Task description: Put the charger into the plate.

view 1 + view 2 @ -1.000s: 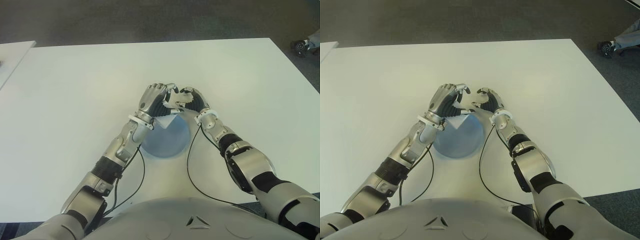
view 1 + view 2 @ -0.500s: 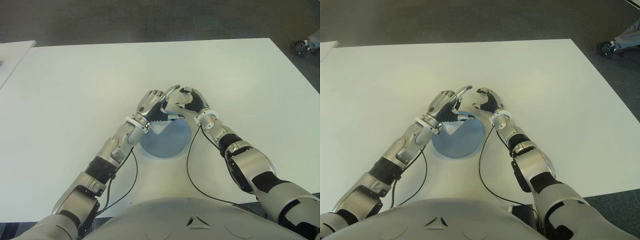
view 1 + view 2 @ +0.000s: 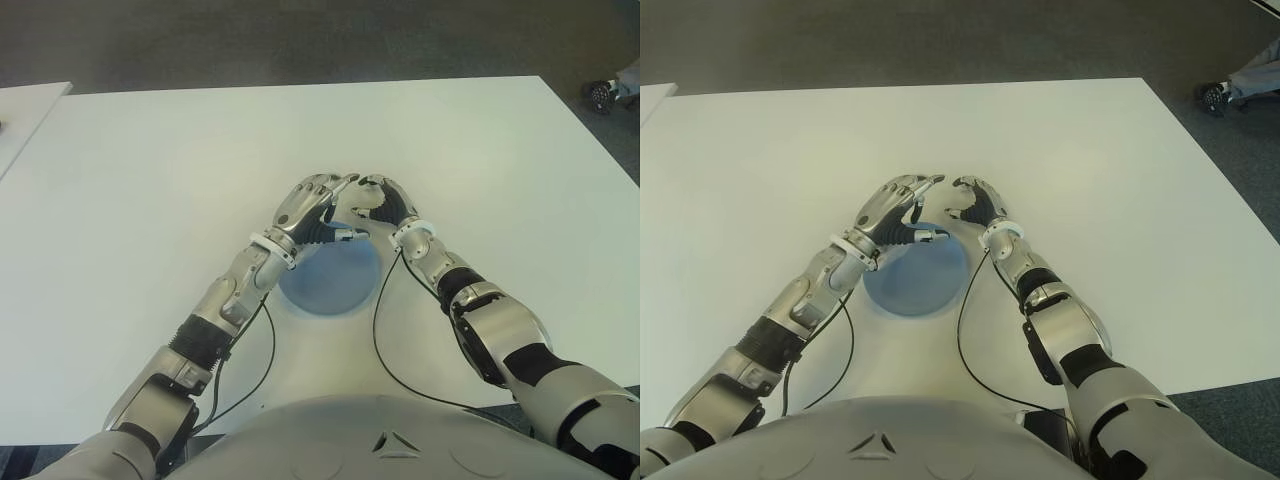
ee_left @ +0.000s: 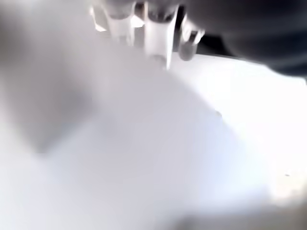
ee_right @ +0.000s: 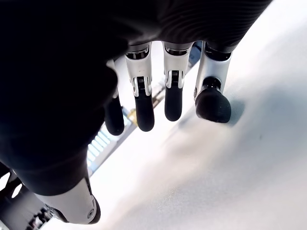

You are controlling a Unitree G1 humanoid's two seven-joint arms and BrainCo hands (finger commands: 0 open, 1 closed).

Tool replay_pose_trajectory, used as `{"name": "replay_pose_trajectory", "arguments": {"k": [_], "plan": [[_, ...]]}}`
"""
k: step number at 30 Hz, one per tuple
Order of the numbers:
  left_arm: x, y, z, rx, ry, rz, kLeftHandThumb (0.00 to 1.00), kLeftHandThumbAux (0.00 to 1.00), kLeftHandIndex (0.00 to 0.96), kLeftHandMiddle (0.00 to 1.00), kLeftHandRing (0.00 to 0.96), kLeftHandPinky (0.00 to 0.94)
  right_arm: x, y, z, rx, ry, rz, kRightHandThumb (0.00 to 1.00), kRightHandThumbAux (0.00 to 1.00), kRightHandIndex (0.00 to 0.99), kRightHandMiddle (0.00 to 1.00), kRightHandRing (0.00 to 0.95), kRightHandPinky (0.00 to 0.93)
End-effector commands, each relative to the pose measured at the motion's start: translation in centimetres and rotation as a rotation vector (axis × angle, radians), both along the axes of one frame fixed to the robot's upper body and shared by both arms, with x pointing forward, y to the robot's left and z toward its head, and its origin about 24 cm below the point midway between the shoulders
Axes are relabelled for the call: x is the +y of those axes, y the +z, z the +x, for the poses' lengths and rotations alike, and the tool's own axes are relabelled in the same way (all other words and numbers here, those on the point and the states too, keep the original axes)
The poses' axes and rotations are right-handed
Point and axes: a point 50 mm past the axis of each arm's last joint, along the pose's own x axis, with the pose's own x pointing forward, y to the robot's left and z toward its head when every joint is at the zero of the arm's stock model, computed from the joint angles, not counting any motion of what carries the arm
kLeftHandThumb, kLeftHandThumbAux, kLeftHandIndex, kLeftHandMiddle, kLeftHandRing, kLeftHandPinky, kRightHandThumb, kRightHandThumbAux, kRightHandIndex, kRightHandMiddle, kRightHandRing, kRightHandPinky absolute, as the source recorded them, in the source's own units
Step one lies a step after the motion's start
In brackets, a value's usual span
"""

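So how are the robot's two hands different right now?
The left hand reaches over the plate's far rim; the right hand is just beyond that rim, over the table. Both arms reach forward and inward with a similar slight bend. Both hands nearly meet.

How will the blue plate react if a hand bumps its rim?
Probably slides rather than tips: the plate lies flat and low on the smooth table. Likely stiff and light: thin, evenly round. The left hand and right hand at its far rim could shove it.
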Motion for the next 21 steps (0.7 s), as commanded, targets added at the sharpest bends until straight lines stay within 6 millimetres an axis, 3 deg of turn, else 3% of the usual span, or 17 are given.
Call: {"name": "replay_pose_trajectory", "arguments": {"k": [1,21], "plan": [[0.36,-0.57,-0.12,0.04,0.009,0.024,0.195,0.196,0.0,0.0,0.0,0.0,-1.02,-5.59,-4.55,0.255,0.0,-0.09,0.049,0.82,0.297,0.261,0.185,0.018],[0.55,-0.73,0.08,0.062,0.009,0.067,0.19,0.224,0.0,0.0,0.0,0.0,-0.97,-5.59,-4.53,0.264,-0.002,-0.076,0.064,0.821,0.311,0.254,0.177,0.02]]}}
